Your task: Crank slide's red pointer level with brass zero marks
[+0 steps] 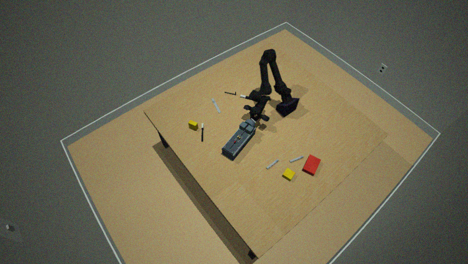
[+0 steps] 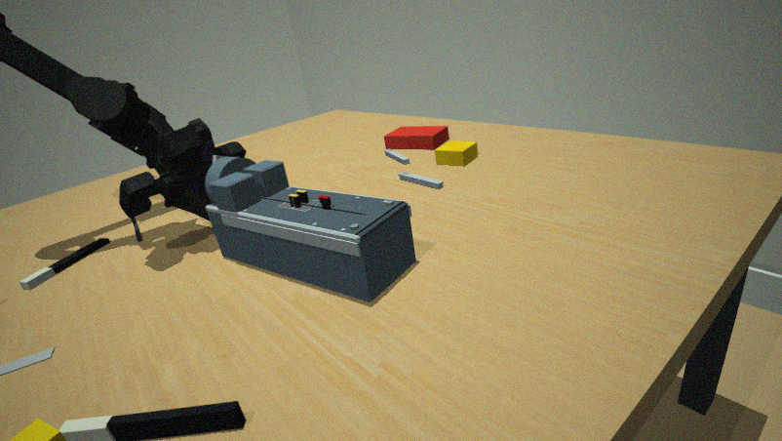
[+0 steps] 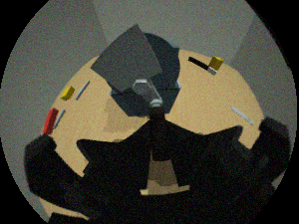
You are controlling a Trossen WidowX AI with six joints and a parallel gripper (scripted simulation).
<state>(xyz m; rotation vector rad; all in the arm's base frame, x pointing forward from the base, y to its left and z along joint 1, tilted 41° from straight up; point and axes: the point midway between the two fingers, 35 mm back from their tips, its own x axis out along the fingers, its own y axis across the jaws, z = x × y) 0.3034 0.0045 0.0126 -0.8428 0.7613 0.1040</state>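
The slate-blue machine [image 1: 230,152] [image 2: 295,266] stands on the table. Its red pointer [image 1: 234,142] [image 2: 325,198] is off the two brass zero marks [image 1: 238,137] [image 2: 301,192], displaced towards the end away from the crank. My gripper [image 1: 254,117] [image 3: 156,121] is at the crank end, shut on the dark crank handle [image 3: 156,117]. The pale crank arm [image 3: 149,92] runs from the handle up and slightly left in the wrist view, in front of the round housing [image 3: 167,56]. In the exterior view the handle and fingertips are hidden.
A red block [image 1: 311,165] [image 2: 415,138], a yellow block [image 1: 288,174] [image 2: 455,153] and two grey bars [image 1: 272,164] [image 1: 296,159] lie to one side. Another yellow block [image 1: 192,125], a black-and-white stick [image 1: 202,132] and a grey bar [image 1: 215,106] lie on the other.
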